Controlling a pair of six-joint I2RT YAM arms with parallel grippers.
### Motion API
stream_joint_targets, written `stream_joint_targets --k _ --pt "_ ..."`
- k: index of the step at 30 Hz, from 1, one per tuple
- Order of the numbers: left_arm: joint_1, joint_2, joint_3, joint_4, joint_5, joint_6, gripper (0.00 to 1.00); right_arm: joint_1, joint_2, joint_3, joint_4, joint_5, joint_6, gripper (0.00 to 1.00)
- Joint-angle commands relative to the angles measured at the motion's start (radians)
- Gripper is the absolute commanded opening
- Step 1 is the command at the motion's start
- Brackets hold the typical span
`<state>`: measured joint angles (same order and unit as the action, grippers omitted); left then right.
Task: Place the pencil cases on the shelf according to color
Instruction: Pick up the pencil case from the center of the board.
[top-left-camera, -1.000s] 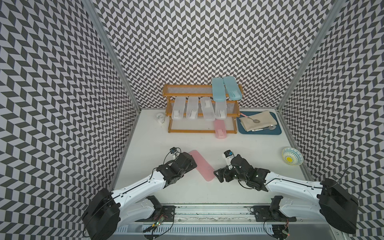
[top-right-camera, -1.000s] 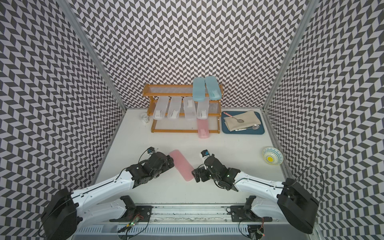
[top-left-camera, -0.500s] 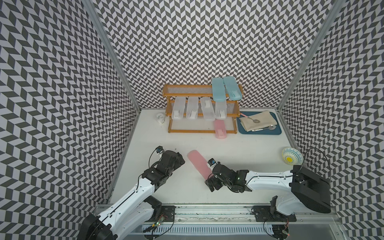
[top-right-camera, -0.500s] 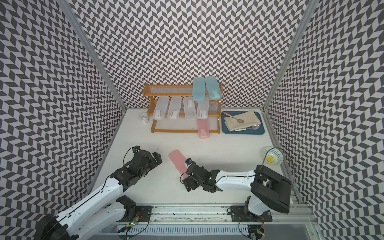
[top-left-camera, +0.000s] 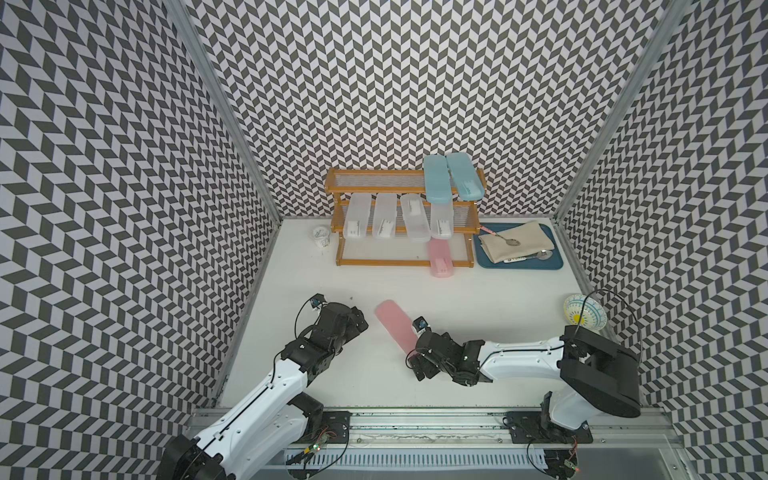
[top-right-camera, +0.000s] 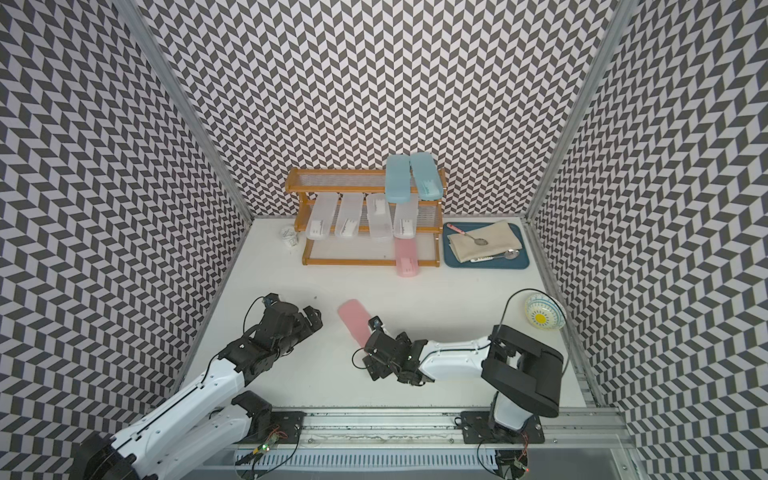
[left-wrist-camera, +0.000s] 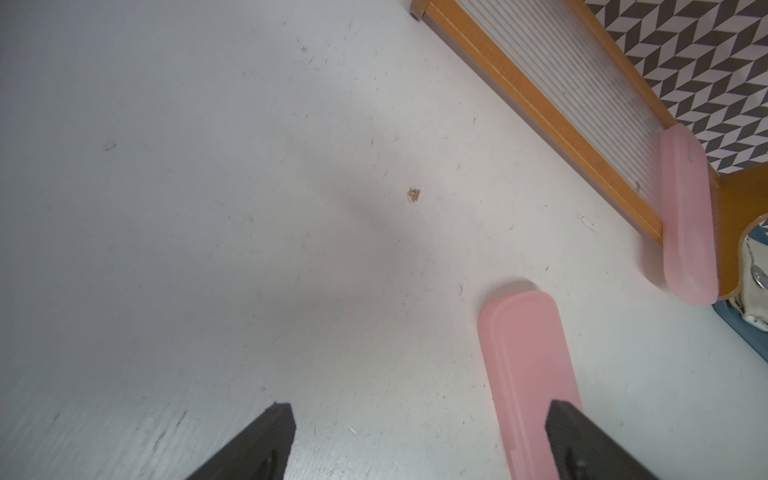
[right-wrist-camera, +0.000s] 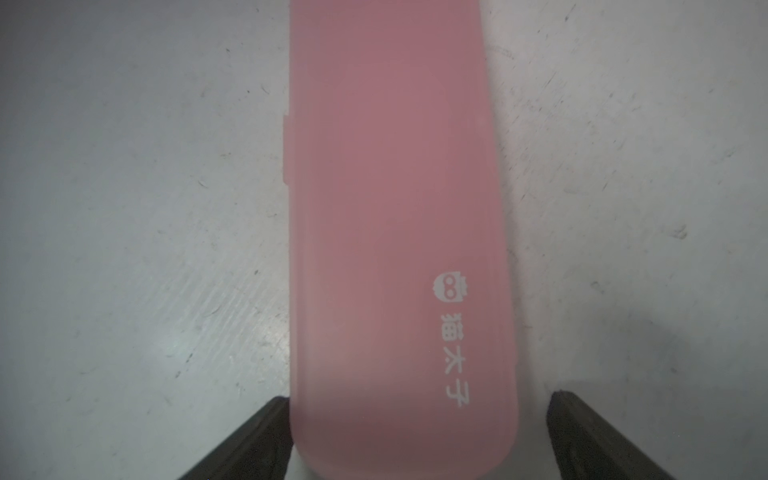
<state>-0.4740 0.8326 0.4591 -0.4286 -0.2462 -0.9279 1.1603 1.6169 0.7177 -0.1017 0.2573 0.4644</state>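
Your one loose piece, the long flat translucent pink plastic pencil case (top-left-camera: 395, 328), lies flat on the white tabletop (top-left-camera: 478, 307) at lower centre of both top views. It is well apart from the three-tier orange-brown wooden shelf with mesh tiers (top-left-camera: 399, 262) at upper centre.

The case's long axis runs diagonally from upper left to lower right, and its lower-right end sits inside the right gripper (top-left-camera: 415, 354). In the right wrist view the two black fingers (right-wrist-camera: 249, 449) stand wide on either side of that rounded, labelled end. One looks to touch the case's edge and the opposite one shows a sliver of table between, so nothing is gripped yet.

The right arm is plainly the nearer one and is lined up along the case's length. Your left gripper (top-left-camera: 360, 322) sits just left of the case's upper end, jaws spread wide and empty.

I judge the next move is to close across the case's width, then carry it to the bottom tier beside the other pink case (top-left-camera: 439, 255), which overhangs the front rail.
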Motion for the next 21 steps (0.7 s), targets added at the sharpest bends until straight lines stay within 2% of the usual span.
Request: stream_joint_targets --k 1,12,21 --pt "0.013 -0.014 0.006 -0.009 0.001 0.028 1.0 0.019 0.035 0.005 -0.003 0.01 0.06 0.95" --pt "0.029 -0.043 0.048 -0.051 -0.009 0.044 1.0 0.032 0.008 -0.042 0.03 0.054 0.107 0.67" --pt "0.031 -0.05 0.153 -0.112 -0.032 0.078 1.0 0.035 -0.16 -0.079 0.026 0.138 0.167 0.54"
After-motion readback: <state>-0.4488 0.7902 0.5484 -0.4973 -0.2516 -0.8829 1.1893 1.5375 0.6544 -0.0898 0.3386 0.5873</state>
